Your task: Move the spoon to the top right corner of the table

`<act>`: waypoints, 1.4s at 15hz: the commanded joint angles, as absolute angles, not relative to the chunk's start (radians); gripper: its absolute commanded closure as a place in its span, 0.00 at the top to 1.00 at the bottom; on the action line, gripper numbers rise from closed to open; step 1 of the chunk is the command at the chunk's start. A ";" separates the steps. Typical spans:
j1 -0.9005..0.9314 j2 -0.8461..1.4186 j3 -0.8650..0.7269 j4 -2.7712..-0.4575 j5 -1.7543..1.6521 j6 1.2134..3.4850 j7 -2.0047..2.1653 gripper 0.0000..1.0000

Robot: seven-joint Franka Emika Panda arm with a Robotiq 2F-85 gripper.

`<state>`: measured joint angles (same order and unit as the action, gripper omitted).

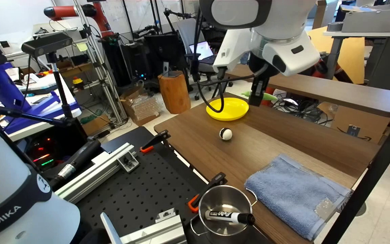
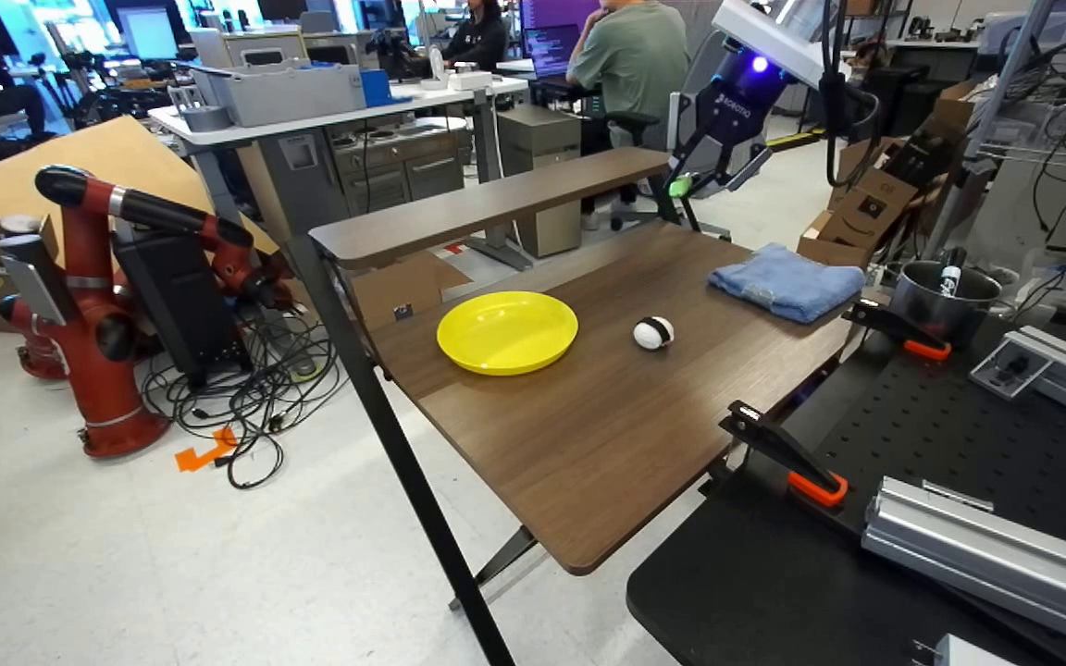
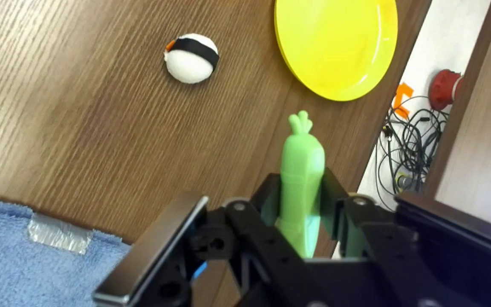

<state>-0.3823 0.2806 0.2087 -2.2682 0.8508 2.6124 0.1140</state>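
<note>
Wrist view: gripper closed on the spoon, a finger against each side of the handle, no gap seen. Spoon right of centre there, handle lime-green and carrot-shaped, three-pronged tip pointing up the frame, far end hidden by the gripper. Exterior views give only bits: green ends of the spoon either side of a finger, upper right of centre; small green blob of spoon, also upper right of centre. Held in the air, clear of the worktop.

Yellow plate, white ball with black band, blue towel: on the worktop, all three views. Wrist view cuts off plate at upper right, towel at lower left; ball upper left of centre. Ball's orange patch: wrist view only. Steel pot with black-capped marker leaning inside: both exterior views. Wooden stump, upper left of centre, in an exterior view only; same for person in green T-shirt, top centre.
</note>
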 commanded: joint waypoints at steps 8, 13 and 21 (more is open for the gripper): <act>-0.269 0.526 0.006 -2.061 0.960 2.596 0.116 0.07; -0.276 0.642 -0.015 -1.933 0.969 2.598 0.152 0.07; -0.274 0.788 -0.044 -1.782 0.955 2.626 0.227 0.07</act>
<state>-0.2988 0.7329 -0.0166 -1.8442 0.9341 2.6086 0.1905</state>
